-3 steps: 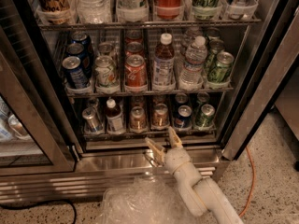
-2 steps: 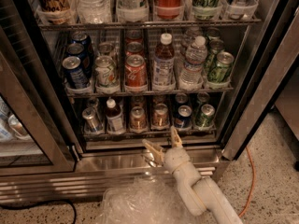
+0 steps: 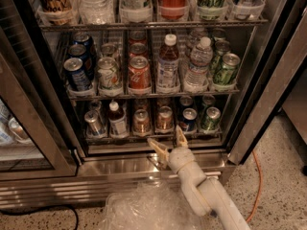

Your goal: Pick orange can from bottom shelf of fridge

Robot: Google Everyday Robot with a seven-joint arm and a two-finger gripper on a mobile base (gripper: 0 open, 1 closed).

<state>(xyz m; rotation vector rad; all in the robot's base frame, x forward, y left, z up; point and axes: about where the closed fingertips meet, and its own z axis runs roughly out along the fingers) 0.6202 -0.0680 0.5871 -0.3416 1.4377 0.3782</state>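
The fridge [image 3: 120, 166] stands open, with stocked wire racks. On the bottom shelf [image 3: 153, 136], two orange cans [image 3: 164, 119] stand side by side in the middle lanes, the other one [image 3: 141, 121] to the left, with more behind them. My gripper [image 3: 169, 142] is open and empty. It sits just in front of the shelf's front edge, over the stainless sill and below the right orange can. One fingertip [image 3: 181, 135] points up at the shelf and the other fingertip [image 3: 156, 144] points left.
On the bottom shelf are a silver can [image 3: 93, 122], a small bottle [image 3: 117, 121], a dark can [image 3: 188, 119] and a green can [image 3: 210, 119]. A glass door [image 3: 29, 128] stands open at left. Crumpled clear plastic [image 3: 139, 210] and an orange cable [image 3: 256, 186] lie on the floor.
The gripper has edged slightly forward toward the bottom shelf, still open. The cans have not moved.
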